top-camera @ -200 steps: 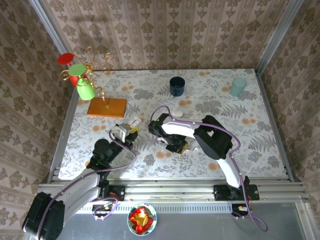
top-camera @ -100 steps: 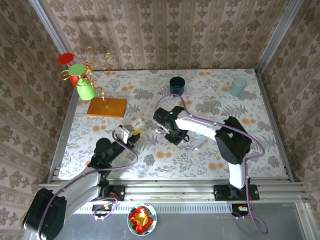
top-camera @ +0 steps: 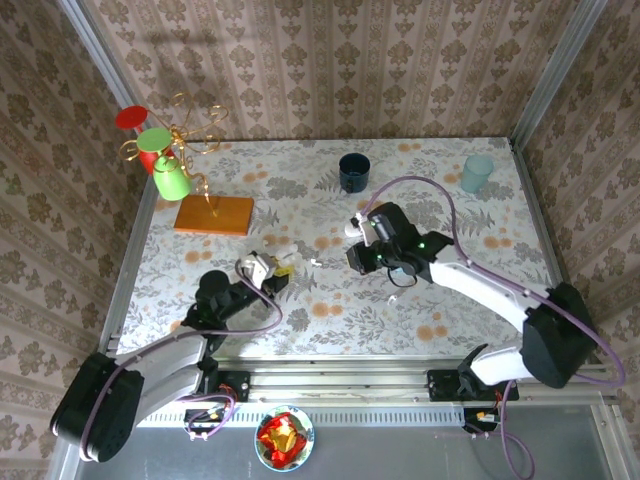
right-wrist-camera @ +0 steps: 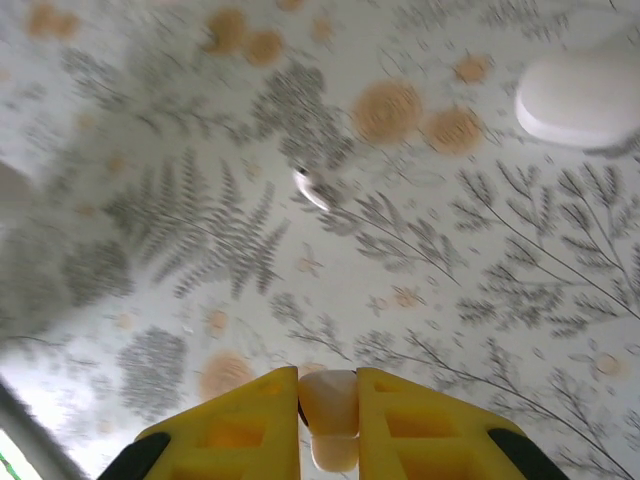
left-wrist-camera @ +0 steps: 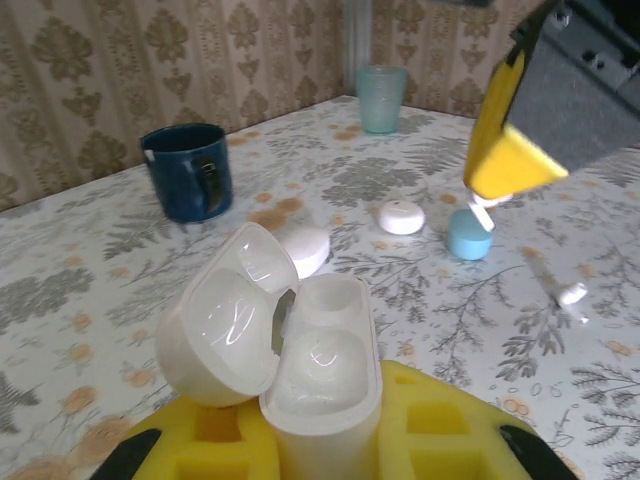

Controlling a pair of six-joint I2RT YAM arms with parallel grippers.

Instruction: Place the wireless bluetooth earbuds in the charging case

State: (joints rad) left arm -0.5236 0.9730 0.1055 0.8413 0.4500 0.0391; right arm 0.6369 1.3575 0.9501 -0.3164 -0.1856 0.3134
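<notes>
In left jaws, clamped, open empty charging case point(left-wrist-camera: 325, 385), right jaws gripping white earbud point(right-wrist-camera: 328, 405).

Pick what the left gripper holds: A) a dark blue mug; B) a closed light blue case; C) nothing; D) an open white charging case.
D: the left wrist view shows the charging case, lid swung open, clamped upright in the left gripper.

My left gripper point(left-wrist-camera: 320, 440) is clamped tight, an open white case point(left-wrist-camera: 322, 370) upright between its yellow pads. My right gripper point(right-wrist-camera: 328, 392) points down, pinching a small white earbud point(right-wrist-camera: 329, 430) at its fingertips.
</notes>
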